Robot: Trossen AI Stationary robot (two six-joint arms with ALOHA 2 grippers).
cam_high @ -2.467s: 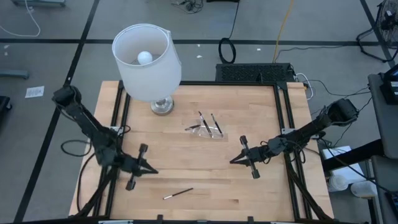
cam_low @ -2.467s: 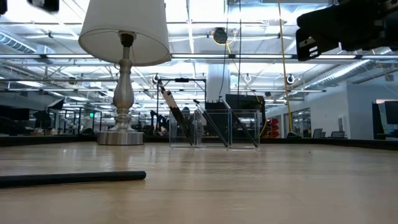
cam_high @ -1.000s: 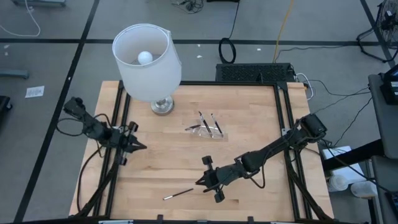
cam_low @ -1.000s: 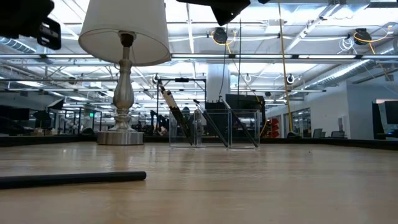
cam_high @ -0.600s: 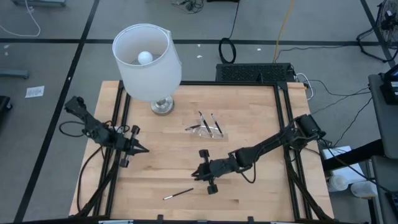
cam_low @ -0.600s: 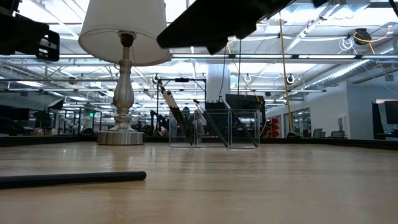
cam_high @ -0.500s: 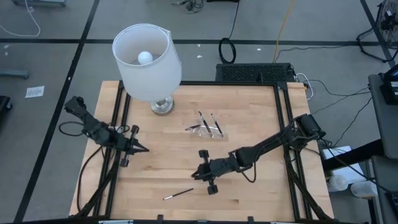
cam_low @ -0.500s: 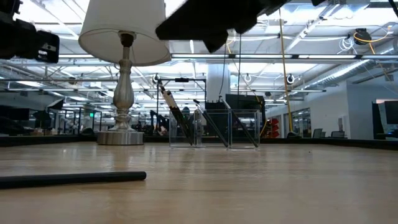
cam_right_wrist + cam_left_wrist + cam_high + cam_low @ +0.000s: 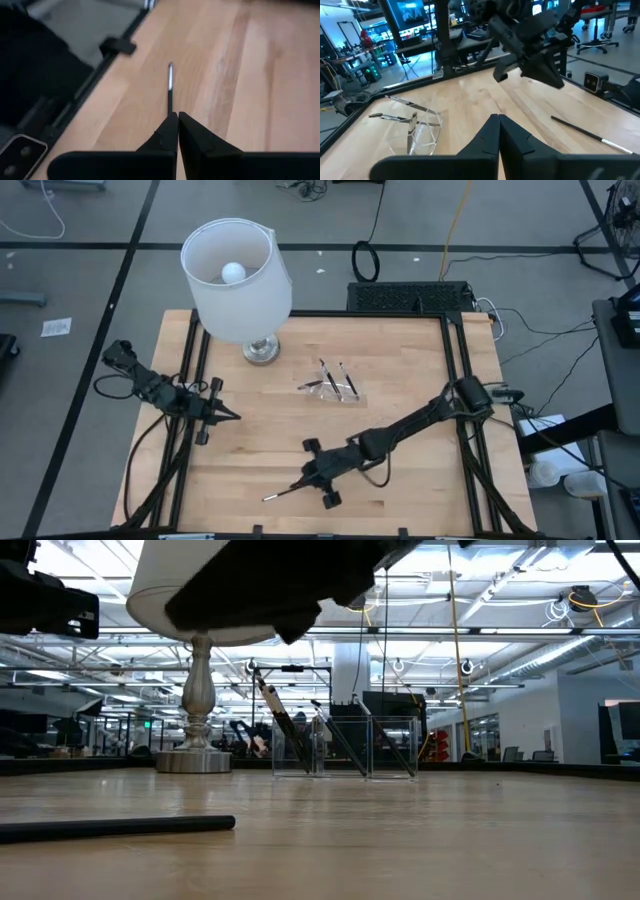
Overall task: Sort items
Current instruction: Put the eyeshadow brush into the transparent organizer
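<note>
The worktop (image 9: 420, 480) carries a tall lamp (image 9: 238, 278) at its far left corner, clear of the working ground. Near the middle sits a small clear tray (image 9: 335, 388) with a few sticks propped in it at a slant, probably the sorted ones; how many cannot be counted.

The right arm reaches far across from the right edge toward the near edge, and the right gripper (image 9: 308, 480) hangs above the table with its fingers pressed together, holding nothing. It points straight along one loose stick (image 9: 286, 491), its tip close to that stick's dark end, which looks like a line-up for a pick; the fingers would have to part first. The left gripper (image 9: 226, 418) waits near the left edge, fingers likewise together and empty, out of the right arm's way.

The loose stick lies flat near the near edge, left of centre, well apart from the tray. It is thin and dark with a pale, silvery tip at the end away from the gripper.
</note>
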